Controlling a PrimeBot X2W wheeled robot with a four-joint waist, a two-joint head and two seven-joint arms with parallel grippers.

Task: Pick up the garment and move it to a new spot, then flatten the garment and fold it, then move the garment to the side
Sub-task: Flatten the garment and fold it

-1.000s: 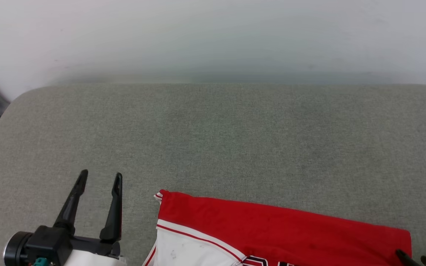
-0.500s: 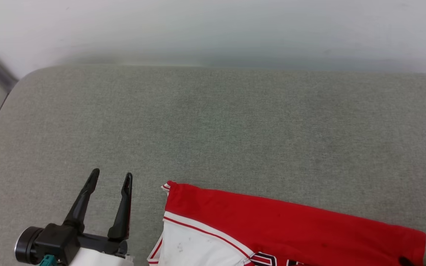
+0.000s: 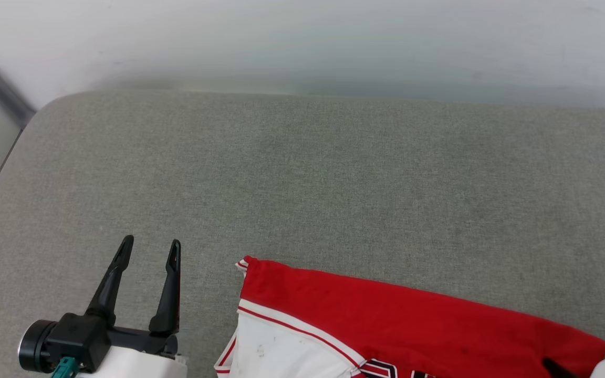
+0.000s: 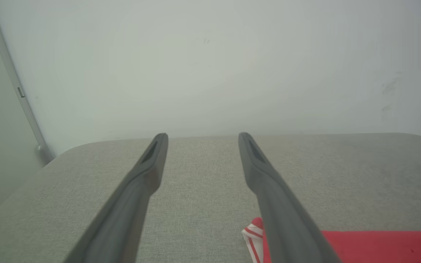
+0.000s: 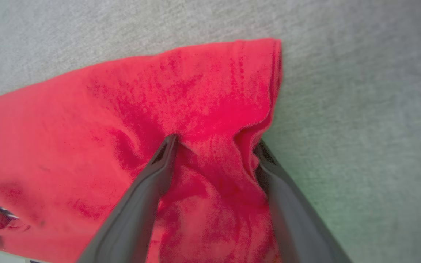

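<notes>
Most of the shift over the last second is the head camera panning, not things moving; the wall corner and the grey cushion slide together with the garment. The real change is small: the right gripper has crept further in over the garment's right corner, and the left gripper sits a touch further from the sleeve-side corner than half a second ago.

The garment lies flat-ish on the near part of the cushion. The left claw is spread wide with nothing in it, hovering just beside the cloth. The right claw's fingers are apart too, straddling a raised ridge of red fabric, not clamped. So I reckon it's lining up a pinch, maybe for a fold or the move aside.

The garment's near half is cut off in the head view; the dark print barely peeks in; I can't tell how many layers are stacked. The right wrist view is soft.
</notes>
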